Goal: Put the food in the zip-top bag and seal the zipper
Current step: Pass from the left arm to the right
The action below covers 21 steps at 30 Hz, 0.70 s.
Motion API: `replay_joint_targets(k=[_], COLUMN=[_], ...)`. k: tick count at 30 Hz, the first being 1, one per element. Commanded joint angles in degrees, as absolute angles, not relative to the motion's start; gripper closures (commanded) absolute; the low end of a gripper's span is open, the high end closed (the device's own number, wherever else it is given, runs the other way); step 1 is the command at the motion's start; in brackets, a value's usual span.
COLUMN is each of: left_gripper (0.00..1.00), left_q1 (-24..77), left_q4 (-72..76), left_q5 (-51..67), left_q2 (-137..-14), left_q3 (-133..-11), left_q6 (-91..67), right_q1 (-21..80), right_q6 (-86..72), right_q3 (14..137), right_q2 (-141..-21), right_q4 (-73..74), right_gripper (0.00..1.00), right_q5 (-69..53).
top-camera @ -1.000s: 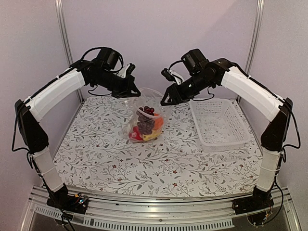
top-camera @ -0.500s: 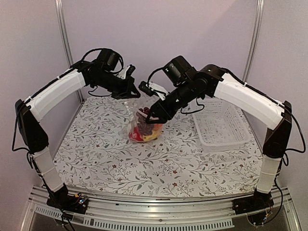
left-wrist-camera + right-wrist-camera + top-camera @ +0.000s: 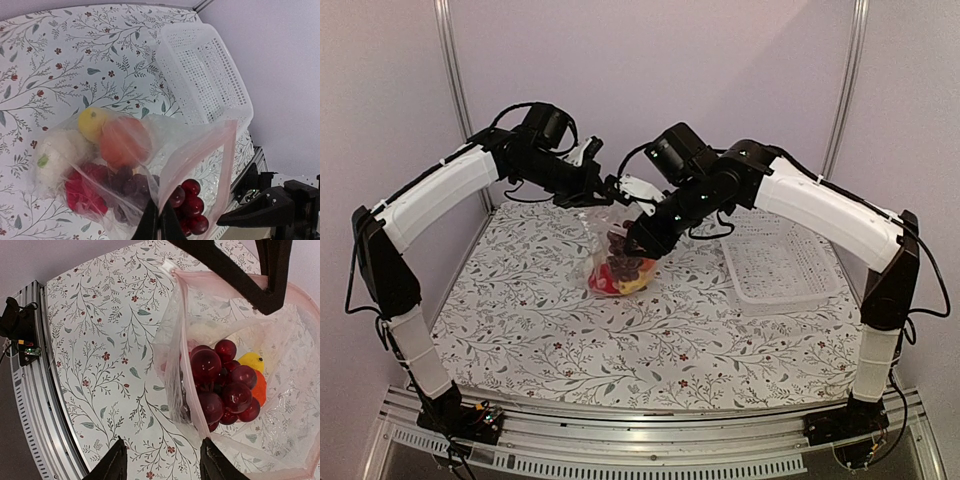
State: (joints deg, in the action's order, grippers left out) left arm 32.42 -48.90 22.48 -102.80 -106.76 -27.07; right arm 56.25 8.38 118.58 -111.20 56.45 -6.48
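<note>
Food [image 3: 125, 142] blurred inside zip-top bag [image 3: 200, 150] | left jaws pinch bag rim | right jaws spread

Soft, even light all round; shadows on the floral-patterned bench [image 3: 520, 330] are faint. The clear crinkly plastic bag [image 3: 295, 405] glints mildly. My right claw [image 3: 165, 462] looks soft-edged.

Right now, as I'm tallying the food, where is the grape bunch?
The grape bunch sits inside the zip-top bag near its mouth, mid right wrist view, beside the orange ball.
</note>
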Motion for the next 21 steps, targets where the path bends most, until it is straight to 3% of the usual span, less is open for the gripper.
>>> replay_joint_targets(k=[1, 13, 17, 21], left_gripper=[0.99, 0.99, 0.99, 0.99], left_q1=[31.3, 31.3, 31.4, 31.3], left_q4=[-48.2, -48.1, -48.1, -48.0], left_q5=[23.4, 23.4, 23.3, 23.7], left_q2=[-101.1, -101.1, -101.2, -101.3], left_q3=[-105.4, -105.6, -105.7, -105.7], left_q6=[-27.2, -27.5, -27.6, -27.5], right_q1=[56.7, 56.7, 56.7, 56.7], right_q6=[11.7, 14.2, 14.4, 15.0], right_q3=[119.9, 113.8, 111.4, 110.4], right_q2=[-109.5, -108.7, -107.9, -106.7], right_q4=[52.8, 52.4, 53.1, 53.4], right_gripper=[0.51, 0.52, 0.66, 0.96], right_q5=[-3.4, -2.5, -3.2, -3.4])
